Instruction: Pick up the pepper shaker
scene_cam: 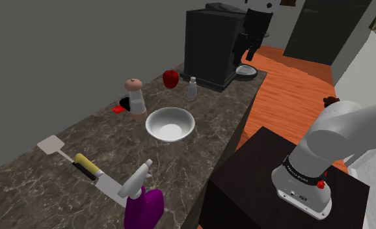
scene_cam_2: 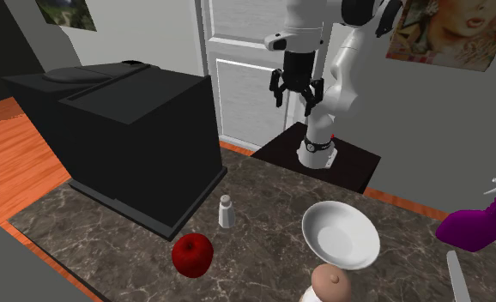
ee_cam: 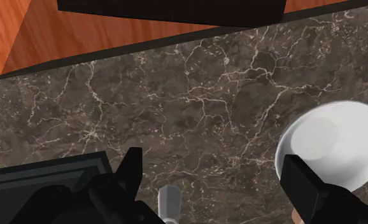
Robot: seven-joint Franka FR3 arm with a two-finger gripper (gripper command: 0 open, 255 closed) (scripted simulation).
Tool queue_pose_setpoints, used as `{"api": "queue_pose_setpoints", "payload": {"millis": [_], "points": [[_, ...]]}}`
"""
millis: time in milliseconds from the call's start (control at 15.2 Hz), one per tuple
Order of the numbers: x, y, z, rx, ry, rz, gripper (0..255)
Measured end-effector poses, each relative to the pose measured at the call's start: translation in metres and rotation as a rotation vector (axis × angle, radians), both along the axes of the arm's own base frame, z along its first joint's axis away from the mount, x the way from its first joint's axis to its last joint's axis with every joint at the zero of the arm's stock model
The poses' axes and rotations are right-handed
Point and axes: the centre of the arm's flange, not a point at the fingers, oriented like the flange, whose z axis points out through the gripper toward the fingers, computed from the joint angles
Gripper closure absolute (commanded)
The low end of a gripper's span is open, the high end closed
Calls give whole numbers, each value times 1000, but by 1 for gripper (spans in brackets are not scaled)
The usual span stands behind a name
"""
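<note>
Arm (scene_cam_2: 341,51) held high, tool (scene_cam_2: 293,100) pointing down, fingers (ee_cam: 130,168) seemingly apart.

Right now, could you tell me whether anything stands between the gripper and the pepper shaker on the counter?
Nothing visible does. The open gripper hangs in free air over the counter, where the pepper shaker stands on its own. The black appliance, red apple and white bowl sit beside it, apart.

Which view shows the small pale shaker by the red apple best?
The second exterior view: the shaker stands whole and unobstructed beside the apple and black appliance. The shoulder view shows the shaker whole too, but farther off. The wrist view catches it from above, partly cut off, beneath the open gripper.
</note>
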Motion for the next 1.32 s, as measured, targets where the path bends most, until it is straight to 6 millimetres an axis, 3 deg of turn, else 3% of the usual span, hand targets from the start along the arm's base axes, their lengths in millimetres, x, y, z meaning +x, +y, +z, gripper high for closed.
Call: {"api": "queue_pose_setpoints", "payload": {"millis": [198, 792, 1320], "points": [[12, -2, -6, 2, 1, 8, 0], [115, -19, -63, 16, 8, 66, 0], [210, -23, -115, 29, 11, 118, 0]]}}
